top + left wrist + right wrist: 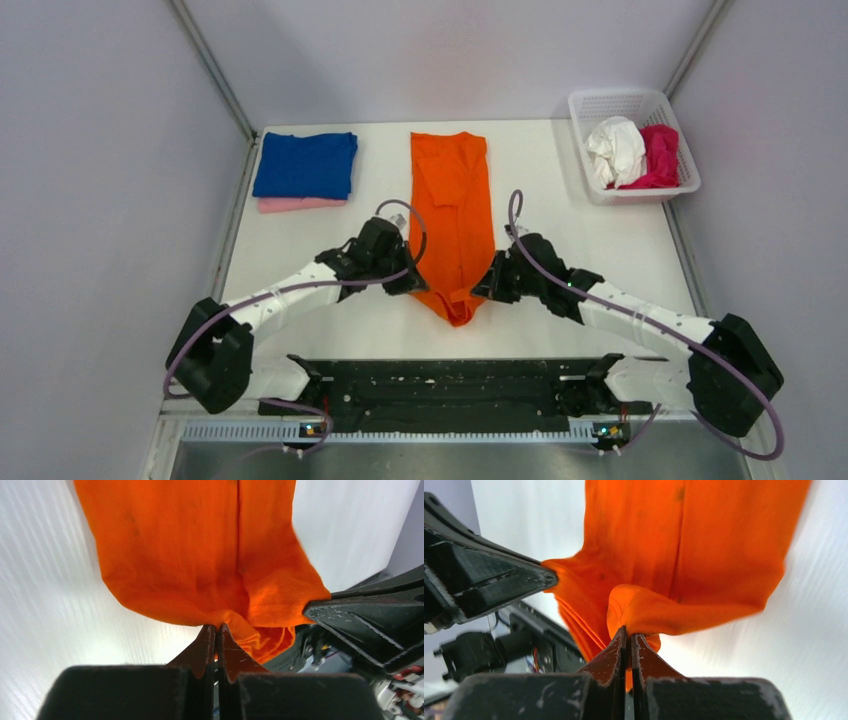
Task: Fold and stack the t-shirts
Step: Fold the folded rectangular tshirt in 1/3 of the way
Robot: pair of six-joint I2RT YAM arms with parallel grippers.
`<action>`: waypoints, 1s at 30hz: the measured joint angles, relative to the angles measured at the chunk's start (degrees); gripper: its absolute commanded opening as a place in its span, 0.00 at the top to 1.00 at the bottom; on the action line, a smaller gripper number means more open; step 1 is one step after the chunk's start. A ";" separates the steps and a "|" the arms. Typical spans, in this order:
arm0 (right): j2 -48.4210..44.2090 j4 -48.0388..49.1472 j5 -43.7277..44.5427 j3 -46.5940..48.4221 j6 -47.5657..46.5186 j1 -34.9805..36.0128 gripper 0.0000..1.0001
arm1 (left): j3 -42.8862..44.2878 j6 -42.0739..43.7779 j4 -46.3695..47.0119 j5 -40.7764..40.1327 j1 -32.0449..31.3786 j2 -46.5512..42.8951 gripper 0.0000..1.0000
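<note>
Nearest the arm bases, the left claw (410, 283) and the right claw (488, 286) were both pinched fully shut on the near end of the orange t-shirt (452, 200), one on each side, with the cloth bunched and sagging between them. The rest of the shirt lay as a long narrow strip down the middle of the counter (570, 230), running away from the arms. It looked light, thin and floppy with nothing stiff to it, so it would probably droop or slide if held at only one point. Taking the two near corners like this seemed the sensible hold. Further back on the left, a folded blue t-shirt (305, 163) sat on a pink t-shirt (300, 204). At the far right, the basket (640, 100) held a crumpled white t-shirt (615, 148) and a magenta t-shirt (660, 155).
</note>
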 measured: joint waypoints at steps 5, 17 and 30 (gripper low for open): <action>8.63 2.12 -1.70 5.86 -1.36 -6.84 1.00 | 6.71 0.28 0.33 2.43 9.01 8.74 1.00; 22.88 6.64 -5.46 16.96 -3.80 -19.74 1.00 | 24.41 2.03 -2.58 3.21 17.00 25.35 1.00; 35.23 8.90 -9.42 26.32 -6.93 -25.27 0.99 | 39.17 5.55 -5.62 3.23 20.70 38.62 0.93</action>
